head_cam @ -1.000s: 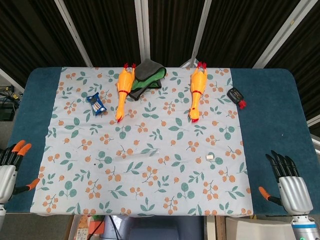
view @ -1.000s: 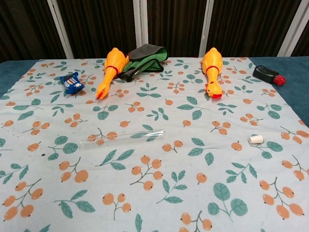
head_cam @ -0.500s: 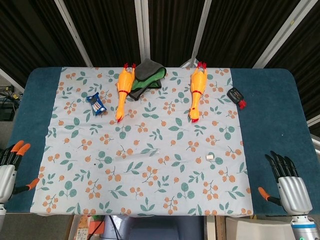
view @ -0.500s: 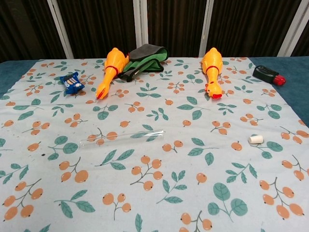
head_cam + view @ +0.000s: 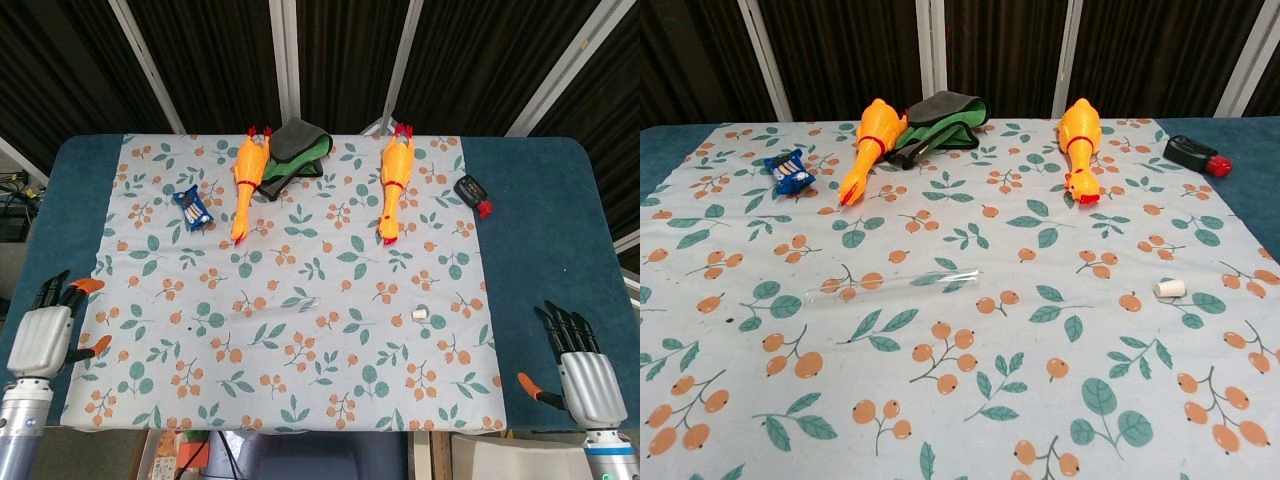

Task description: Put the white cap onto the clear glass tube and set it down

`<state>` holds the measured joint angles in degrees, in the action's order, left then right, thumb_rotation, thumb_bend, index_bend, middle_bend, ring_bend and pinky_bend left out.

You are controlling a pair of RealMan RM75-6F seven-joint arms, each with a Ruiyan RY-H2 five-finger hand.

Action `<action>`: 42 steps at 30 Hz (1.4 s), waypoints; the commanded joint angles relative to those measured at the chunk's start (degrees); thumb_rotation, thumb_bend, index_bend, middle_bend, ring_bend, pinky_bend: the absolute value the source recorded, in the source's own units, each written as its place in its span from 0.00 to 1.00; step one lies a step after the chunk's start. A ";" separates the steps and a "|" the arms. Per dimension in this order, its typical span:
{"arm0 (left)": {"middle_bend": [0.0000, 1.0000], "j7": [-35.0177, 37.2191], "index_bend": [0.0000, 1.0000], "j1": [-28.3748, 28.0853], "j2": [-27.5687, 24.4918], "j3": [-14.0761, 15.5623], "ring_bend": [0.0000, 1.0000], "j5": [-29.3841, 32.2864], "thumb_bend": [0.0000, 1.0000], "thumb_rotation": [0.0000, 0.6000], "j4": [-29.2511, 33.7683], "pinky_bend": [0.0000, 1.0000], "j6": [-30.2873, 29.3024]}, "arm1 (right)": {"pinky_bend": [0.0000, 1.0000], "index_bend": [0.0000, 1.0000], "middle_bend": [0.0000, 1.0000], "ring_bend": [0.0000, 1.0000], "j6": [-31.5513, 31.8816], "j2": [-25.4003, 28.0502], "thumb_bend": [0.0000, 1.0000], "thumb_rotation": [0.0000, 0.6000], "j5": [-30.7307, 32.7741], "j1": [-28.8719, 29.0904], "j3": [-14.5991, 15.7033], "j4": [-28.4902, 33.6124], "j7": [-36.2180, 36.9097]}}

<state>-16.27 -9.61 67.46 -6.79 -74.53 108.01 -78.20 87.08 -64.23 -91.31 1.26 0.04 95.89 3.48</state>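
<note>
The clear glass tube (image 5: 895,283) lies flat on the floral cloth near the middle, faint in the head view (image 5: 275,304). The small white cap (image 5: 1169,289) lies on its side well to the tube's right, seen from the head camera too (image 5: 421,314). My left hand (image 5: 47,333) hovers over the cloth's near left edge, fingers apart, holding nothing. My right hand (image 5: 581,371) is at the near right over the blue table, fingers spread and empty. Neither hand shows in the chest view.
Two orange rubber chickens (image 5: 246,183) (image 5: 392,183) lie at the back, with a green and grey cloth bundle (image 5: 293,150) between them. A blue packet (image 5: 193,208) is at the back left, a black and red object (image 5: 472,192) at the back right.
My left hand has moved right and forward, from the table's left edge to the cloth's edge. The right hand has barely shifted. Tube and cap lie as before.
</note>
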 commanded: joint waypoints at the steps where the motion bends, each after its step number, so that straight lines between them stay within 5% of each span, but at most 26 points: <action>1: 0.23 -8.12 0.29 -5.12 5.65 -3.18 0.00 6.21 0.31 1.00 1.50 0.00 3.47 | 0.00 0.00 0.00 0.00 -0.03 -0.03 0.26 1.00 0.19 0.00 -0.09 0.06 0.15; 19: 0.29 -27.94 0.40 -19.94 31.92 -9.20 0.00 23.32 0.37 1.00 -6.19 0.00 2.49 | 0.00 0.00 0.00 0.00 -1.10 0.05 0.26 1.00 1.65 0.14 -0.37 0.84 1.37; 42: 0.33 -33.71 0.42 -27.71 48.00 -11.27 0.00 30.10 0.42 1.00 -20.80 0.00 0.95 | 0.00 0.00 0.00 0.00 -0.96 0.57 0.26 1.00 1.86 -0.03 -0.50 0.86 3.21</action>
<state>-49.91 -37.05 115.10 -17.73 -44.79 87.50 -77.36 86.12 -63.67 -89.45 1.23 -0.47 96.76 6.68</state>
